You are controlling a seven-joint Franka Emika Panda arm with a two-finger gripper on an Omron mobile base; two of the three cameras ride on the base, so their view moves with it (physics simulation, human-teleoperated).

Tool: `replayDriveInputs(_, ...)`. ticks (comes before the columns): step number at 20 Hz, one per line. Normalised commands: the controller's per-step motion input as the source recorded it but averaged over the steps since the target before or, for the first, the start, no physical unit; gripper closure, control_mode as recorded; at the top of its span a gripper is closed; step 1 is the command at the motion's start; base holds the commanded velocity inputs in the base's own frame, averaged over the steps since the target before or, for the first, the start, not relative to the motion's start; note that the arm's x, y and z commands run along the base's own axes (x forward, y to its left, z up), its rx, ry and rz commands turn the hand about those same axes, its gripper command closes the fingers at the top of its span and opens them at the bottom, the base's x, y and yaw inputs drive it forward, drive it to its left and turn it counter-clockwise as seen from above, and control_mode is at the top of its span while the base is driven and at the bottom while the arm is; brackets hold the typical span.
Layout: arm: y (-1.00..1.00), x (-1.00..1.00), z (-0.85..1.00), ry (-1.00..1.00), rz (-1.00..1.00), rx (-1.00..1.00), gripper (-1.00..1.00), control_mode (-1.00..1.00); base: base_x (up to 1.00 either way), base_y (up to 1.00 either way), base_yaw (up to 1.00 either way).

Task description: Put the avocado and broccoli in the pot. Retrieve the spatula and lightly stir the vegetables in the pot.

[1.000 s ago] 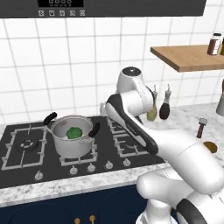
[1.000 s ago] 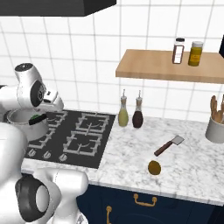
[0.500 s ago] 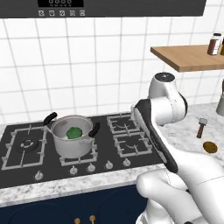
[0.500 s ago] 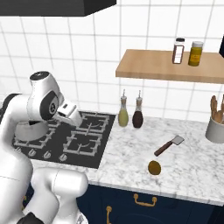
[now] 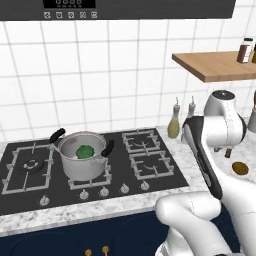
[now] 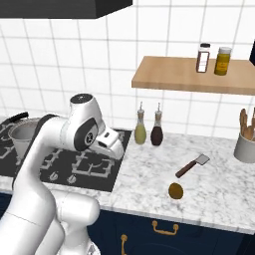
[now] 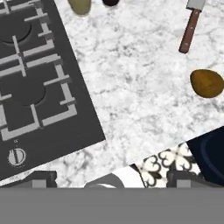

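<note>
The steel pot [image 5: 81, 162] stands on the middle burner with the broccoli [image 5: 85, 151] inside it. On the marble counter, right of the stove, lies the brownish oval avocado [image 6: 175, 191] [image 7: 207, 83]. The spatula [image 6: 191, 166] [image 7: 190, 27] lies just behind it, grey blade pointing away from the stove. My gripper [image 6: 115, 149] hangs over the right edge of the stove, well left of the avocado. Its fingertips [image 7: 42, 177] stand wide apart, open and with nothing between them.
Two bottles [image 6: 140, 132] stand at the back of the counter beside the stove [image 7: 30, 83]. A utensil holder [image 6: 245, 148] sits far right. A wooden shelf [image 6: 194, 74] with two jars hangs above the counter. The counter's front edge runs close to the avocado.
The arm has swung right, from beside the pot across the stove to the stove's right edge. The broccoli stays in the pot; avocado and spatula have not moved.
</note>
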Motion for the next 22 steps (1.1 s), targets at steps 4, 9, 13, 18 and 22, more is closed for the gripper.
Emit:
replayDriveInputs(4, -1.00, 0.37, -0.33, 0.18, 0.00, 0.00, -1.00, -1.00, 0.00, 0.00, 0.00)
replayDriveInputs(9, -1.00, 0.46, -0.50, 0.20, 0.00, 0.00, -1.00, -1.00, 0.00, 0.00, 0.00)
replayDriveInputs(13, -1.00, 0.33, -0.54, 0.18, 0.00, 0.00, -1.00, -1.00, 0.00, 0.00, 0.00)
replayDriveInputs(18, -1.00, 0.09, -0.59, 0.16, 0.00, 0.00, -1.00, -1.00, 0.00, 0.00, 0.00)
replayDriveInputs(22, -0.94, 0.09, -0.49, 0.11, 0.01, 0.00, -1.00, -1.00, 0.00, 0.00, 0.00)
